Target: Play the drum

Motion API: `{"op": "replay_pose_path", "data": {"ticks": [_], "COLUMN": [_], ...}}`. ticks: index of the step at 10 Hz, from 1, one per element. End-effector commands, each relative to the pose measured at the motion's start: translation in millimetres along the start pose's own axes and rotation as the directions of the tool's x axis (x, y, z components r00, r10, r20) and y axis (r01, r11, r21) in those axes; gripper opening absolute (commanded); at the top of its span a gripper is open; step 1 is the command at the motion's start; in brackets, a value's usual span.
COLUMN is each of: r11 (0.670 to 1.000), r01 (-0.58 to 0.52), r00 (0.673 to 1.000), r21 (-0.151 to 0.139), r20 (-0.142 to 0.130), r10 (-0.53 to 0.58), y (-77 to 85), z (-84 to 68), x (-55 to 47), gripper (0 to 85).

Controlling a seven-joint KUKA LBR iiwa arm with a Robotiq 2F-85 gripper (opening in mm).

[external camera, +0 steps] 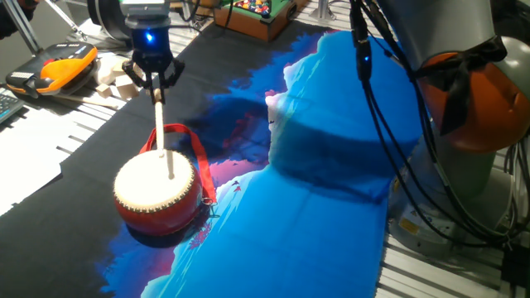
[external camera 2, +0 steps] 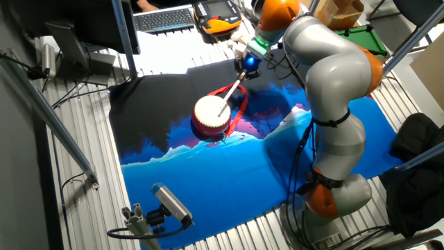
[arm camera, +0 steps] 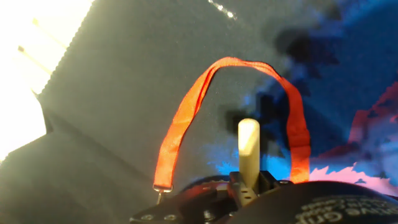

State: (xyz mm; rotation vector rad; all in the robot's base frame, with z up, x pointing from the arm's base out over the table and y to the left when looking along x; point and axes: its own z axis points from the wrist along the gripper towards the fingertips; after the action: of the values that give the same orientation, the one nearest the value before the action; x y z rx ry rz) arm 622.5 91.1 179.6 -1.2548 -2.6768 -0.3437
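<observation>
Drum [external camera: 157, 192] on cloth [external camera: 331, 207]; tool [external camera: 154, 76] clamped on stick [external camera: 163, 132], tip over skin.

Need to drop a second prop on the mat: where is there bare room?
Bare: the black cloth between the drum and the mat's keyboard-side edge, and the blue cloth between drum and arm base. Crowded: around the drum, where the strap loops and the gripper holds the stick over the skin.

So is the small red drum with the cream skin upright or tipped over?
Upright: the small red drum sits flat on the cloth, cream skin facing up, in both fixed views.
</observation>
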Motion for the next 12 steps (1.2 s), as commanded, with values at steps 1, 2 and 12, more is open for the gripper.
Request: {"op": "replay_pose_path", "data": {"ticks": [1, 2, 12], "r11": [1.0, 1.0, 0.996], "r01": [0.0, -0.003, -0.028], "r00": [1.0, 1.0, 0.985], "r21": [0.011, 0.016, 0.082], "r20": [0.014, 0.026, 0.17], "r10": [0.0, 0.003, 0.014], "y": [0.7, 1.4, 5.0], "z": [4.3, 7.4, 24.8], "x": [2.7, 3.9, 9.1], "gripper": [0.0, 0.0, 0.0]}}
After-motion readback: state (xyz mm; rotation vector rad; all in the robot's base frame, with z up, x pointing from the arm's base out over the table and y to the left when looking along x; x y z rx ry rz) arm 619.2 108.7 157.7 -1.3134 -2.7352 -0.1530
